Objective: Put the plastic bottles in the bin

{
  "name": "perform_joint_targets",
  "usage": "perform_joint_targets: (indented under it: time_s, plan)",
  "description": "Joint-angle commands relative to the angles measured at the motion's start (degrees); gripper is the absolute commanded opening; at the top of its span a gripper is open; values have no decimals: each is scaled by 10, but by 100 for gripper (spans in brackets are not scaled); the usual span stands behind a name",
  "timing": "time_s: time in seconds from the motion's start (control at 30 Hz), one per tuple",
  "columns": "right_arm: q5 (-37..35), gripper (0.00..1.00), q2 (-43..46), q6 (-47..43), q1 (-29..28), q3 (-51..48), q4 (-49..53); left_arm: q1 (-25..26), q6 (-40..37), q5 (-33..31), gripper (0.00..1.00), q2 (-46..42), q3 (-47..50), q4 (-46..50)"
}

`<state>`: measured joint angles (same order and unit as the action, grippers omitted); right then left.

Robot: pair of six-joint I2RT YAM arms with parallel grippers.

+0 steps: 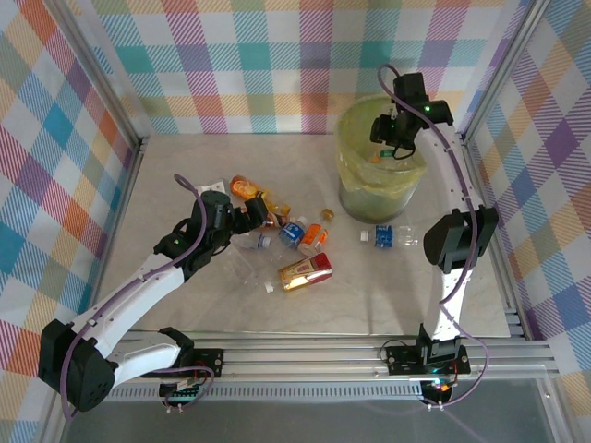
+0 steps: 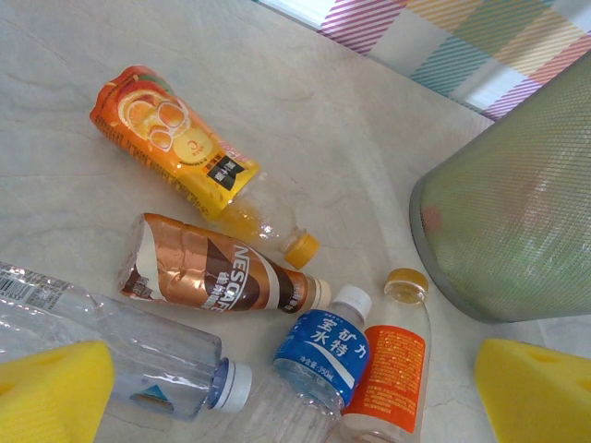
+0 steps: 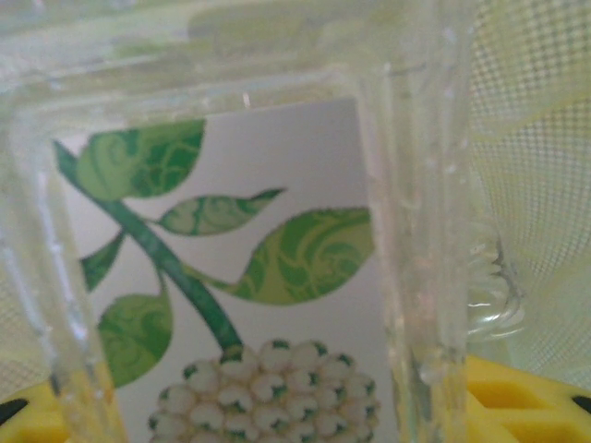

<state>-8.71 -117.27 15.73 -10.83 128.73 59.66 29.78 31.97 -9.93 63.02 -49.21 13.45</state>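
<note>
Checked walls and a pale marbled bench (image 1: 369,295): one bottle over the bin (image 1: 355,198), the others lying loose.

Your right fingers (image 3: 517,401) are clenched on a clear leaf-label bottle (image 3: 231,277), hanging above the bin's mouth at the far right of the bench. Your left fingers (image 2: 51,392) stand wide apart, grasping nothing, over the cluster mid-bench. Expect these bottles to be light, thin-walled and smooth: likely to dent under a hard squeeze, roll when nudged and slide on glossy wrap. Take each across the belly, square to its length, not at the cap. The clear water bottle (image 2: 111,337) lies nearest your left pad. The brown coffee bottle (image 2: 217,277), blue-label bottle (image 2: 319,355) and orange-label bottle (image 2: 392,369) crowd together, so pick from the edge. A stray water bottle (image 1: 388,237) lies just beside the bin.
</note>
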Motion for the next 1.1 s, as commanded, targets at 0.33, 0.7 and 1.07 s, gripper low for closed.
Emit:
perform_joint_targets:
  time_s: [0.33, 0.7, 1.07]
  plan:
    - [25, 66, -13, 6, 5, -30, -1, -8, 0, -2, 100, -11, 0, 6]
    - [25, 100, 42, -7, 5, -33, 9, -8, 0, -3, 100, -11, 3, 4]
    - [18, 100, 141, -10, 5, -82, 14, -8, -1, -8, 100, -17, 5, 7]
